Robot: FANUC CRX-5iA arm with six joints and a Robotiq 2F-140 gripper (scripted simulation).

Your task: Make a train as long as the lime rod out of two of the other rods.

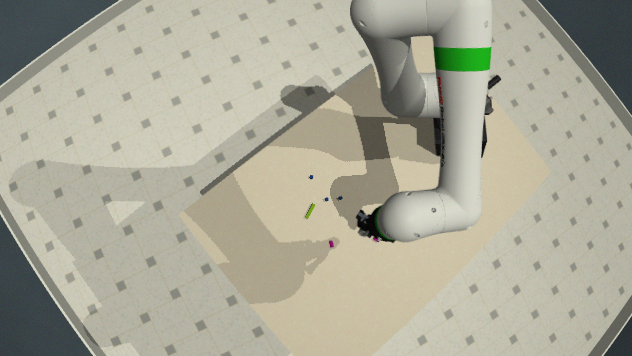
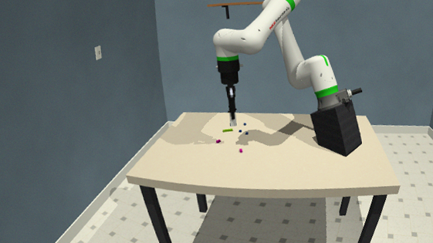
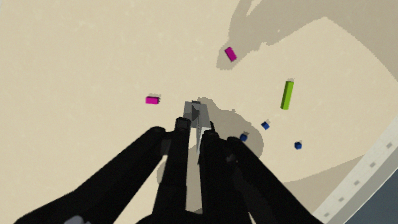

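Observation:
My gripper point(image 3: 194, 113) is shut on a grey rod point(image 3: 195, 112), which sticks out upright between the fingertips, and holds it above the table; the gripper also shows in the side view point(image 2: 232, 118). The lime rod point(image 3: 287, 95) lies flat to the right of the gripper, and it also shows in the overhead view point(image 1: 310, 211). One magenta rod point(image 3: 152, 100) lies just left of the fingertips. A second magenta rod point(image 3: 230, 54) lies farther off. Three blue cubes point(image 3: 265, 125) point(image 3: 244, 137) point(image 3: 298, 145) lie apart from each other near the lime rod.
The arm's black base point(image 2: 336, 130) stands at the table's far right. The arm's elbow point(image 1: 425, 215) hides part of the table in the overhead view. The table edge point(image 3: 360, 175) is close at the right of the wrist view.

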